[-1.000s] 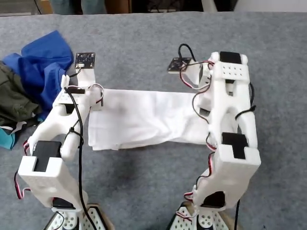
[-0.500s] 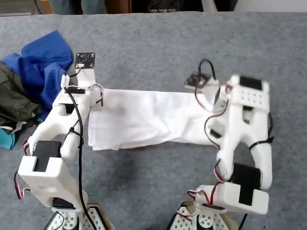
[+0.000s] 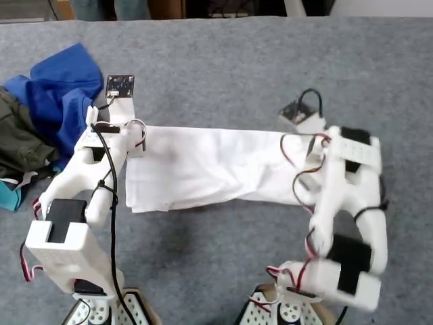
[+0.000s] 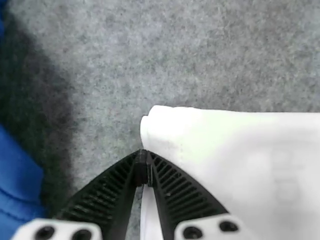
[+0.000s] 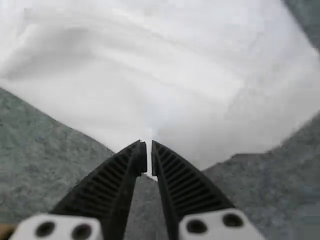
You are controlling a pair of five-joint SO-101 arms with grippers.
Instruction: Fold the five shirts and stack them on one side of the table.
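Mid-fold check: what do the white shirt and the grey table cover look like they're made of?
White shirt: likely thin cotton-type cloth, matte; it lies in soft creases with a rolled edge. Table cover: probably felt or short-pile carpet, matte; its grey surface looks fuzzy and speckled.

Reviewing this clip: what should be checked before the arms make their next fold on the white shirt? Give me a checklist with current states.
1. Left gripper pinching the white shirt at its corner: ok, the jaws are closed with cloth between them.
2. Right gripper actually holding the shirt's other end: cannot tell. The jaws are closed over its edge, but the hold itself is unclear.
3. White shirt lying smooth between the two grippers: not ok, there are wrinkles toward the right gripper's end.
4. White shirt down to stack size: not ok, it is a long strip.
5. Other shirts folded: not ok, the blue shirt and dark green shirt lie crumpled in a heap.
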